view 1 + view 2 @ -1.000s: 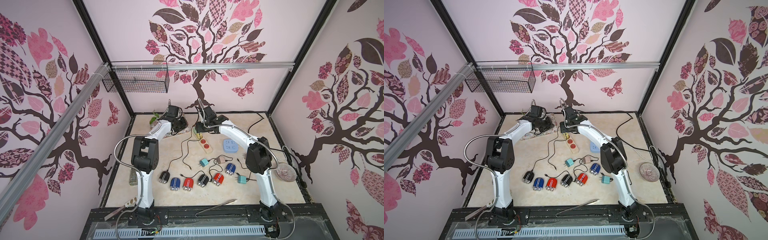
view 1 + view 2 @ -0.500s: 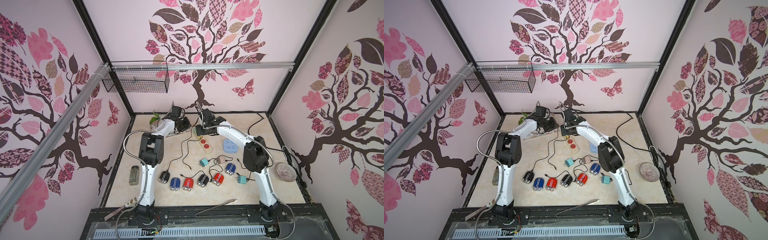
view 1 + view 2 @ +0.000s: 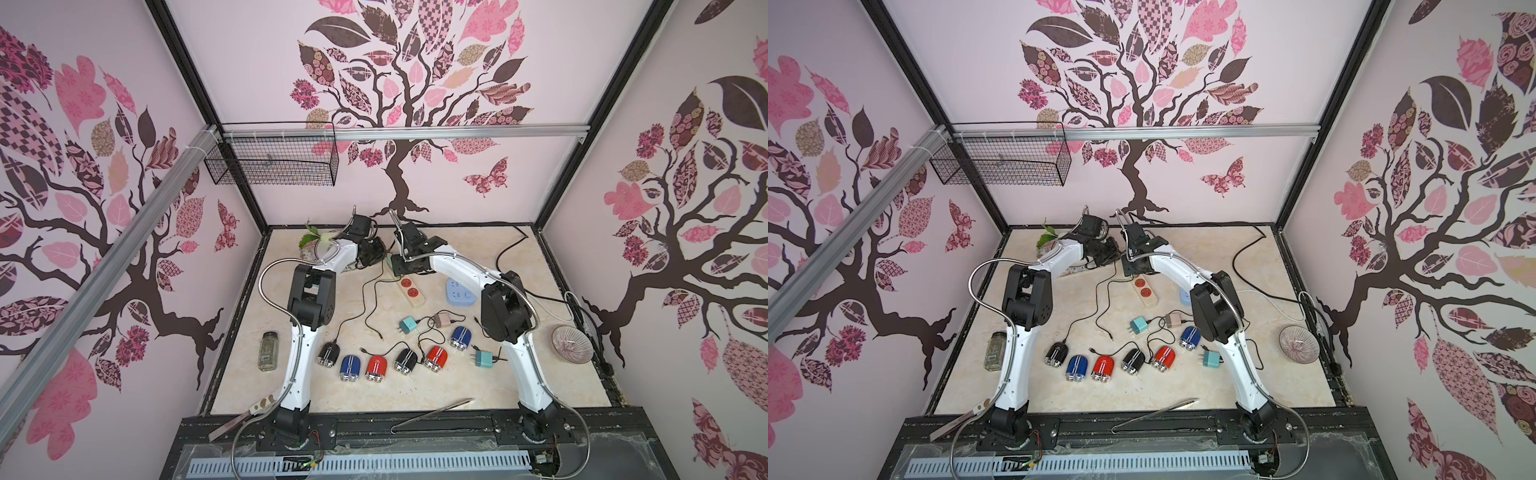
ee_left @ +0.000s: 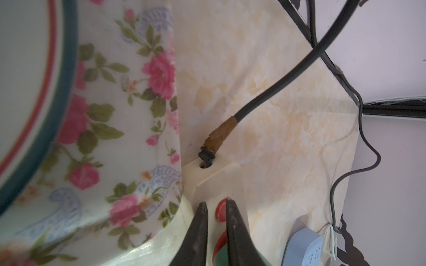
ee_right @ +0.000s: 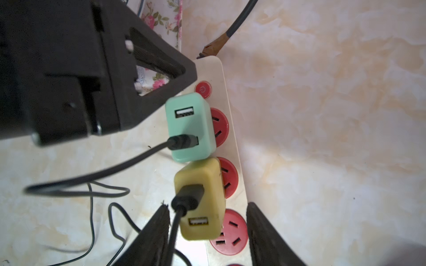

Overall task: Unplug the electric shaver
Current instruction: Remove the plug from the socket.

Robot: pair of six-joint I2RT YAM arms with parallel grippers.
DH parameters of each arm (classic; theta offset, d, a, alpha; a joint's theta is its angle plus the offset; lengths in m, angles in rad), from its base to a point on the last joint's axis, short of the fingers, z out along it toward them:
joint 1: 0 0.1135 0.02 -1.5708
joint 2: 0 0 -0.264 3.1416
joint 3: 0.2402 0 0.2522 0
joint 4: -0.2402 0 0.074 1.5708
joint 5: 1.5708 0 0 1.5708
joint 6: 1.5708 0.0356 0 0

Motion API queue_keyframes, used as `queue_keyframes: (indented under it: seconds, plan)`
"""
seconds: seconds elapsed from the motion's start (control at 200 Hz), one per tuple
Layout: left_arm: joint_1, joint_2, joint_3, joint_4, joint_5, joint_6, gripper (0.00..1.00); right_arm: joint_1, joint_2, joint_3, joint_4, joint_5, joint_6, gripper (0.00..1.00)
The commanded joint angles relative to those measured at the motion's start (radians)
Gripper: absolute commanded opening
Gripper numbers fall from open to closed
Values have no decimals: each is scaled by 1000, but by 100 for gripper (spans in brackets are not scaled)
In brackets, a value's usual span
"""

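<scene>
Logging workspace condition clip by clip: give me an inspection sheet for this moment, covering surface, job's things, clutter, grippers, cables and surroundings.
Surface: beige marbled tabletop.
Job's things: mint charger and yellow charger plugged side by side into the cream power strip; six shavers in a row near the front.
Clutter: spice jar, floral bowl, blue socket block, patterned dish, tongs.
Grippers: left fingers shut beside the strip's red switch; right fingers open, straddling the yellow charger without touching it.
Cables: thin black leads leave both chargers; the strip's thick cord is taped at its entry.
Surroundings: wire basket on the back wall; tree-print walls.
</scene>
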Motion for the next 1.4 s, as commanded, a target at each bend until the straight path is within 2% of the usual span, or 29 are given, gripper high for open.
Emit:
queue_keyframes:
  seconds: [0.0, 0.23, 0.61, 0.88, 1.21, 1.395]
  plan:
    - [-15, 0, 39, -23, -44, 6, 18, 2, 40, 54, -14, 4, -23, 54]
    - [-17, -15, 23, -23, -69, 2, 18, 2, 87, 99, -11, 13, -39, 50]
    - [16, -63, -41, 5, -84, -2, 18, 2, 109, 117, -19, -2, -51, 34]
    - [14, -47, -19, 0, -68, -1, 18, 5, 77, 32, -7, 1, -59, 35]
    - [0, -30, 5, -16, -72, 2, 18, 19, 4, -73, 17, 58, -80, 25]
    - [-9, -31, 6, -16, -72, 1, 18, 22, -49, -145, 35, 87, -85, 25]
